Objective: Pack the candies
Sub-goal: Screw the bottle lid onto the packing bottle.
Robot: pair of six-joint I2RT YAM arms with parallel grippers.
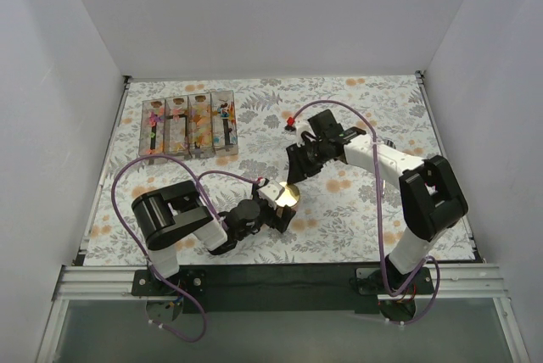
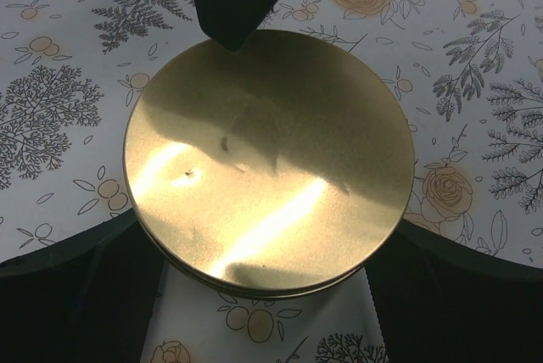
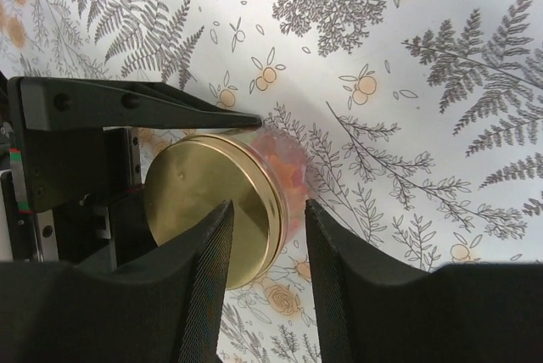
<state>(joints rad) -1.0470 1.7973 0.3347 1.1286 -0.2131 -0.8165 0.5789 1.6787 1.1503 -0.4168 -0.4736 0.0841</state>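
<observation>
White walls close in a table under a flowered tablecloth (image 1: 356, 210). In the overhead view's upper left, four clear boxes (image 1: 188, 125) stand in a row with candies (image 1: 200, 130) inside. At lower centre the left gripper (image 1: 276, 203) is clamped on a jar (image 1: 288, 196) with a gold lid (image 2: 270, 159). More orange and pink candies show through its clear wall. Just to the upper right, the right gripper (image 1: 301, 164) hangs by the lid, jaws apart and holding nothing.
</observation>
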